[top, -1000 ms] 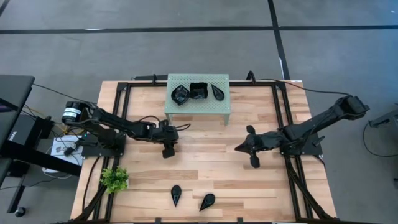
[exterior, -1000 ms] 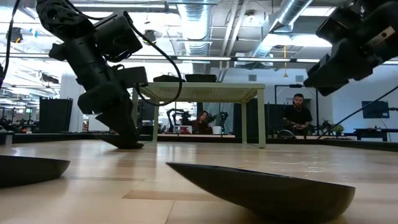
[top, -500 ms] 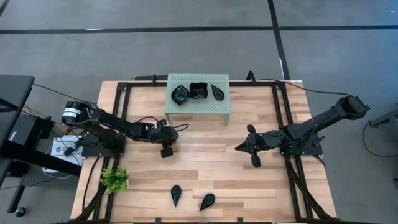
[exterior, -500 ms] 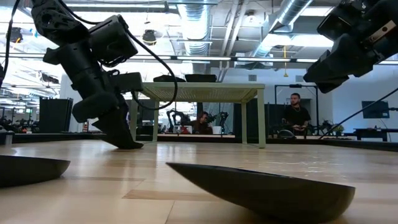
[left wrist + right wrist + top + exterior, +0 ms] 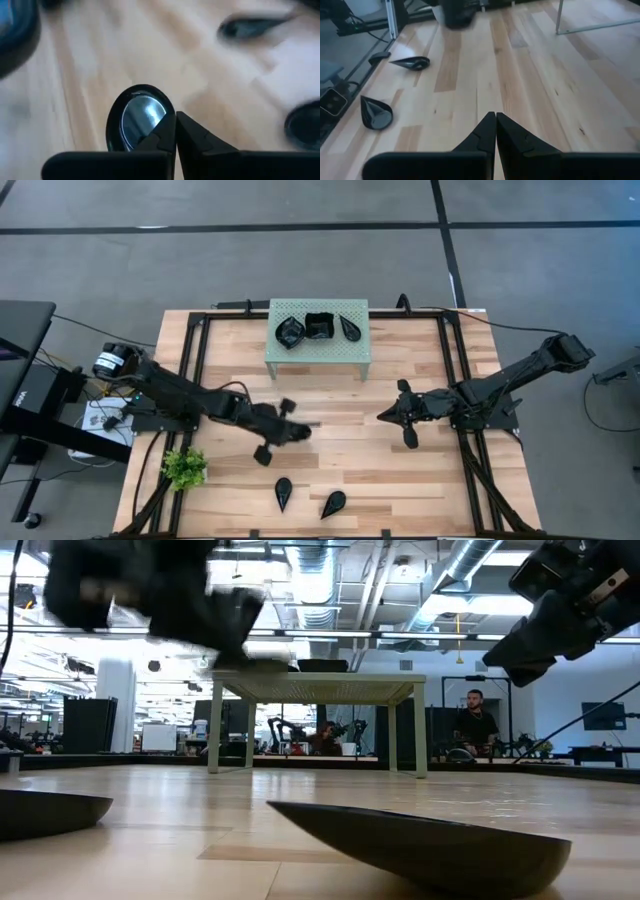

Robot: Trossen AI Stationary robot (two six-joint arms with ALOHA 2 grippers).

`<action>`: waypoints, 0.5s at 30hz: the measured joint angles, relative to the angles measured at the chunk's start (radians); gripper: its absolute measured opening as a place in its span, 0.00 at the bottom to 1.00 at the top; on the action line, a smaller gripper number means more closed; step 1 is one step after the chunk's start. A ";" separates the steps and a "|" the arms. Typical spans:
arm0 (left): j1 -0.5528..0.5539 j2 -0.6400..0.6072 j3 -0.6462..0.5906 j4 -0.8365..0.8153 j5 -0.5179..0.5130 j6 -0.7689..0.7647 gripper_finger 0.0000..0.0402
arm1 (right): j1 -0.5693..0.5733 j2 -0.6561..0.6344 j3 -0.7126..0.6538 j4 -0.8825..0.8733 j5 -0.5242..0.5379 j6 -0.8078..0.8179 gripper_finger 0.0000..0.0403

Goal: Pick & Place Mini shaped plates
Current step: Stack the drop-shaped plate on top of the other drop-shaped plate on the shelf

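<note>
My left gripper (image 5: 303, 431) hangs above the middle of the table, in front of the mint-green rack (image 5: 320, 352), shut on a glossy black mini shaped plate (image 5: 135, 115). In the low view it is only a blur at upper left (image 5: 150, 590). Three plates (image 5: 319, 326) lie on the rack's top. Two pointed plates (image 5: 283, 492) (image 5: 333, 503) rest on the wood near the front edge. My right gripper (image 5: 381, 418) waits shut and empty above the table's right half. My left gripper has the plate by its rim (image 5: 168, 106), at the free ends of the two fingers; the fingers (image 5: 160, 132) cover the place of contact itself. They slant down toward the table's right. The plate is lifted clear, its shiny hollow face toward the wrist.
A small green plant (image 5: 184, 468) stands at the near left corner. Black frame rails (image 5: 455, 370) run along both sides of the wood. The two loose plates also show in the right wrist view (image 5: 412, 63) (image 5: 376, 112). People sit in the room behind the table (image 5: 478, 725).
My left gripper, open with its tips down on the table in front of the rack, has shut, rolled and swung up and toward the table's near right. The plate has come up off the wood with it. The right arm has kept still.
</note>
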 joint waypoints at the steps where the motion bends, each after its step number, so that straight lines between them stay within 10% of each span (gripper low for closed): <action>1: -0.011 0.000 0.035 0.000 0.003 0.066 0.02 | 0.000 0.000 0.000 0.008 0.001 0.000 0.02; 15: 0.373 0.173 0.557 -0.196 0.356 0.642 0.02 | 0.000 0.000 0.000 0.045 0.003 0.000 0.02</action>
